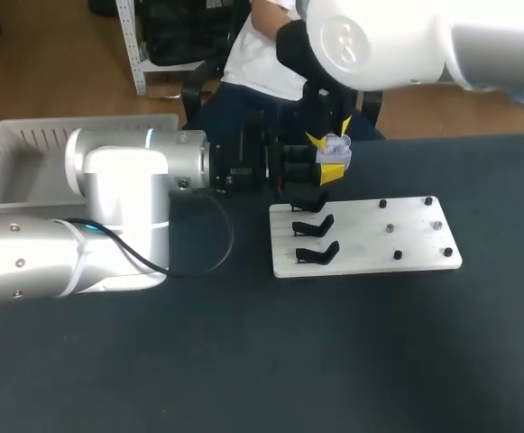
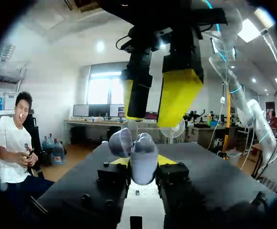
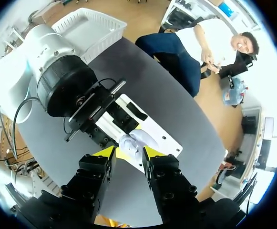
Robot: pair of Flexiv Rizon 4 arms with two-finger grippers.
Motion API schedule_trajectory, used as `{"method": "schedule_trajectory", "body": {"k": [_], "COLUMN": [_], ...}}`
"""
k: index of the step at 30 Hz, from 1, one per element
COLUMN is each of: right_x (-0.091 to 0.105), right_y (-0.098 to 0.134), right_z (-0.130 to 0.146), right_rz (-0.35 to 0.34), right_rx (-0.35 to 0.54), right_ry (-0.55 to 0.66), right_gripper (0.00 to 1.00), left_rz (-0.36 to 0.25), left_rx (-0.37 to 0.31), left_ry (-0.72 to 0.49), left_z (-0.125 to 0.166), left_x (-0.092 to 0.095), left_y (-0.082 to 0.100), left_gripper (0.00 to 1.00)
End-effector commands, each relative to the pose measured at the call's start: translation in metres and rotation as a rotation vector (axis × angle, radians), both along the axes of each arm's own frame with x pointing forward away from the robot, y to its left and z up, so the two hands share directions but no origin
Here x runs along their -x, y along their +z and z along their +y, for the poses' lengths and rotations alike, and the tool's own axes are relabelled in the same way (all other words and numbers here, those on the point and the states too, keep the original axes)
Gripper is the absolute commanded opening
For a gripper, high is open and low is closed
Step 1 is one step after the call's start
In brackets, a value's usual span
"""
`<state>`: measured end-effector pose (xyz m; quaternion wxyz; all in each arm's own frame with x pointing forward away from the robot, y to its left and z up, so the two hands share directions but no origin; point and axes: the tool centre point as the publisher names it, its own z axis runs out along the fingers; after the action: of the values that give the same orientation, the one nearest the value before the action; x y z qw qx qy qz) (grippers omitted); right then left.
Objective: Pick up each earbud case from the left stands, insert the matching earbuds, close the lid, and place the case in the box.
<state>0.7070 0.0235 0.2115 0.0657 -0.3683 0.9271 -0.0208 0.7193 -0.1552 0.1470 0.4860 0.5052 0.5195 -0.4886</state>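
A pale lavender earbud case (image 2: 143, 162) stands upright between the fingers of my left gripper (image 2: 143, 166), which is shut on it. Its lid (image 2: 120, 142) is swung open to one side. In the head view the case (image 1: 335, 144) is held above the far left corner of the white board (image 1: 370, 242). My right gripper (image 2: 157, 98) hangs just above the case, its yellow tips apart and clear of it. In the right wrist view the case (image 3: 136, 140) lies just ahead of that open gripper (image 3: 128, 152). Three black stands (image 1: 316, 227) on the board's left side hold nothing.
Small dark pegs (image 1: 397, 255) dot the right half of the board. A white slatted basket (image 1: 18, 153) sits at the table's far left corner, behind my left arm. The near half of the dark table holds nothing else.
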Motion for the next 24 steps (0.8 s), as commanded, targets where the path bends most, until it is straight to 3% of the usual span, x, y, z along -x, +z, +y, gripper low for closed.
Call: {"method": "schedule_trajectory", "body": {"k": [1,8,17,24], "right_x": [0.008,-0.023,-0.078,-0.082], "right_y": [0.006,0.012,-0.018,-0.033], "right_z": [-0.010,-0.020,-0.032,-0.032], "right_rz": [-0.043,-0.097,-0.116,-0.080], "right_rx": [-0.021,-0.061,-0.128,-0.141], "right_ry": [-0.023,-0.112,-0.238,-0.253], "right_gripper": [0.35,0.37,0.42,0.40], "left_rz": [0.002,0.002,0.002,0.002], "left_rx": [-0.002,-0.002,-0.002,-0.002], "left_ry": [-0.003,-0.003,-0.003,-0.003], "left_z": [0.000,0.000,0.000,0.000], "left_x": [-0.001,-0.001,-0.001,-0.001], "left_y": [0.001,0.001,0.001,0.001], "left_gripper": [0.00,0.00,0.00,0.00]}}
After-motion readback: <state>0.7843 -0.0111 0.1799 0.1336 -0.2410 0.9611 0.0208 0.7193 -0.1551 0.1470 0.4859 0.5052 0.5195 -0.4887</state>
